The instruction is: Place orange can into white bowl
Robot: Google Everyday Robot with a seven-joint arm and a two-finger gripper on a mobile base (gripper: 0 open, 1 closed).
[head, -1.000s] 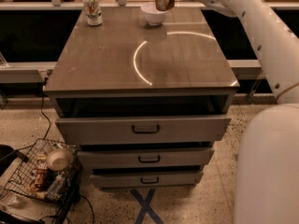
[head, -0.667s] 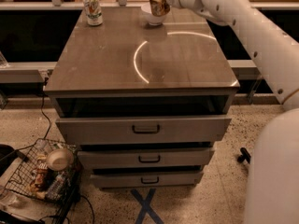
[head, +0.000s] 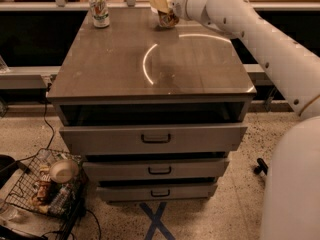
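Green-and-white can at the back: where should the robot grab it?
Around its middle, from the front. The green-and-white can stands upright near the table's far left corner, its round side facing us. The end effector is over the far edge, to its right.

text: none readable | hand: above far edge of table
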